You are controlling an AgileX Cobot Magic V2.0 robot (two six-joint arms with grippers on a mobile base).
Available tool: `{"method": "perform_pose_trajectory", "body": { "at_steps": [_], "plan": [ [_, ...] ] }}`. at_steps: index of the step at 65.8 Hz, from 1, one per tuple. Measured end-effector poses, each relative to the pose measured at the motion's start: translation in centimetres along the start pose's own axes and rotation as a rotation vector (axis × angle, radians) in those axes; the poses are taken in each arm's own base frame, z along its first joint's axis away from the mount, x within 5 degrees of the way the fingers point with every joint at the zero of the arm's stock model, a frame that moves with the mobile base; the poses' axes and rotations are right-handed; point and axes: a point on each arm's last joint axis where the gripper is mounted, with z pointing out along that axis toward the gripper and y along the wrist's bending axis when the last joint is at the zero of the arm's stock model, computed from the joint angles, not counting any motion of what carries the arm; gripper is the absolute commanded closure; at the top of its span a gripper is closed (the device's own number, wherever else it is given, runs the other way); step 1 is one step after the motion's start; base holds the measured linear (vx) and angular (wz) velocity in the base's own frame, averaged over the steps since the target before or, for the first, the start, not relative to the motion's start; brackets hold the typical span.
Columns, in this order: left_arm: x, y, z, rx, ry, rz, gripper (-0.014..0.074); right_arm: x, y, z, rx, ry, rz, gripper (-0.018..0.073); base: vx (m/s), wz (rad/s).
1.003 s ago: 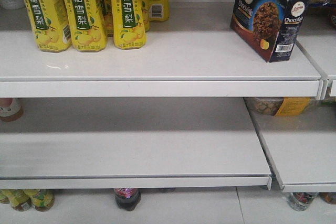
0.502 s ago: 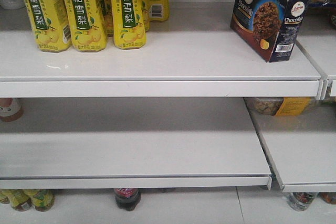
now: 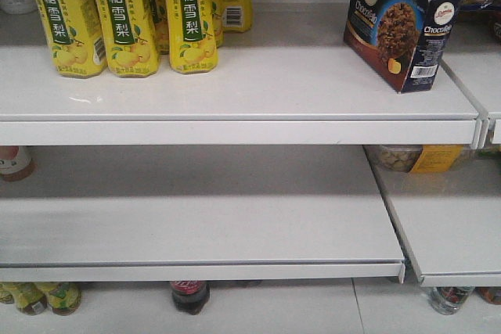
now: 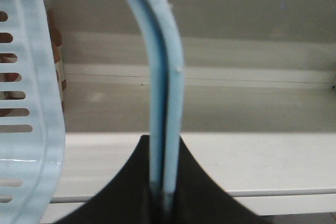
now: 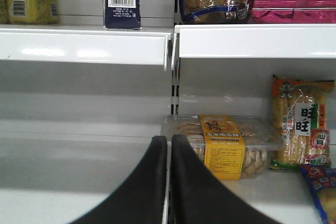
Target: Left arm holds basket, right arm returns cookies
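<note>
Two end effectors in play: the left end effector (image 4: 160,203) pinches the basket (image 4: 26,103) by its handle (image 4: 165,77), and the right end effector (image 5: 169,182) looks pressed together, empty. Cookies (image 3: 399,21) stand upright on the top shelf (image 3: 235,91), right end, beside the yellow bottles (image 3: 125,13).

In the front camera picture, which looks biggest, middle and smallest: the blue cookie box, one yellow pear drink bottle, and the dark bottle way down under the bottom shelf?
1. Chocofello cookie box, biggest.
2. Yellow pear drink bottle, a bit smaller, but its top is cut off by the picture edge, so this is unsure.
3. Dark bottle, smallest, mostly hidden by the shelf's lower neighbour.
</note>
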Motion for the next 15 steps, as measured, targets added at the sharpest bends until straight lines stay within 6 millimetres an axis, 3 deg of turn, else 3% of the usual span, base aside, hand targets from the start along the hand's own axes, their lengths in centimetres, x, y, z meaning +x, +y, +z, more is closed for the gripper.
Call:
{"method": "perform_pose_trajectory", "body": {
  "at_steps": [15],
  "plan": [
    [0.0, 0.0, 0.0, 0.0, 0.0, 0.0, 0.0599, 0.0, 0.0, 0.0, 0.0, 0.0, 0.0, 0.057, 0.0, 0.0]
  ]
}}
